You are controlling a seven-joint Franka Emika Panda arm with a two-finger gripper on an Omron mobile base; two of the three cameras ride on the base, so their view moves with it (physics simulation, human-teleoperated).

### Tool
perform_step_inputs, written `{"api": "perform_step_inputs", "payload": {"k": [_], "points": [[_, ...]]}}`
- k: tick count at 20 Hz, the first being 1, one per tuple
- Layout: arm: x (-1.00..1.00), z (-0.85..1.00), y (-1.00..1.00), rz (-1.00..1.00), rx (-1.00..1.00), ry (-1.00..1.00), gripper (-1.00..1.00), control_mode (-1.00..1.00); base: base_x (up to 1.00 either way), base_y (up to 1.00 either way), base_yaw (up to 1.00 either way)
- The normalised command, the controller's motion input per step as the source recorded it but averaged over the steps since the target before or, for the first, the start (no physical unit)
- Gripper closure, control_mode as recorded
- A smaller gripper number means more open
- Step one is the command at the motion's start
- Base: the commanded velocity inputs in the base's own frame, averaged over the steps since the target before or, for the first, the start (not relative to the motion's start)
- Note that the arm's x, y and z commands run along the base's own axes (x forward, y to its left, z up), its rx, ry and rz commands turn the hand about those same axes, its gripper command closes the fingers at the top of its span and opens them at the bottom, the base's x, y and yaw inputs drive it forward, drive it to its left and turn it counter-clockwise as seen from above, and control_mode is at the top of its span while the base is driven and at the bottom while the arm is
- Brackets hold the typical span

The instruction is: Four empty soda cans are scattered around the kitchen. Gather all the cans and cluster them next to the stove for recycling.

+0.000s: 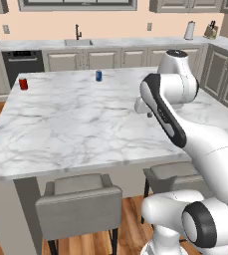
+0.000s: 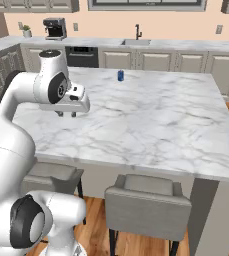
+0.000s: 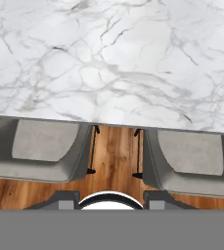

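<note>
Pincer: the white arm's two-finger pincer (image 2: 66, 114) hangs just above the near part of the white grey-veined marble island worktop (image 1: 85, 124), its short dark tips pointing down; the tips stand wide apart, with nothing between them.
Pincer in the left base view: (image 1: 149, 114), tucked under the white forearm, near the right side of the worktop.
Below the pincer: bare marble, nothing touching the tips.
Hand view: the near edge of the worktop (image 3: 111, 63) crosses the picture, and beyond it lie two grey upholstered stools (image 3: 45, 146) side by side on the brown wood plank floor (image 3: 114, 146).
Stools in the base views: two grey stools tucked under the near edge of the island (image 1: 80, 204).
Blue soda can: small upright blue cylinder with a silvery top (image 1: 98, 75), on the far edge of the island worktop, well apart from the pincer; also seen at (image 2: 120, 75).
Red soda can: small upright red cylinder (image 1: 23, 83), at the far left corner of the island, well apart from the blue one.
Far wall: a marble counter run with a steel sink and dark tap (image 1: 78, 40), grey-beige panelled cabinets (image 2: 151, 61) below it.
Far counter, left: black coffee machine (image 2: 54, 28).
</note>
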Motion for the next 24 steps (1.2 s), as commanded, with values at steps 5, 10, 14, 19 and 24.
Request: {"api": "perform_step_inputs", "payload": {"k": [5,10,14,19,24], "points": [[0.0,0.0,0.0,0.0,0.0,0.0,-1.0,1.0,-0.03,0.01,0.0],[0.0,0.0,0.0,0.0,0.0,0.0,-1.0,1.0,-0.19,0.53,0.0],[0.0,0.0,0.0,0.0,0.0,0.0,-1.0,1.0,-0.27,0.87,0.0],[0.0,0.0,0.0,0.0,0.0,0.0,-1.0,1.0,-0.38,0.97,0.0],[0.0,0.0,0.0,0.0,0.0,0.0,-1.0,1.0,-0.43,0.98,0.0]]}}
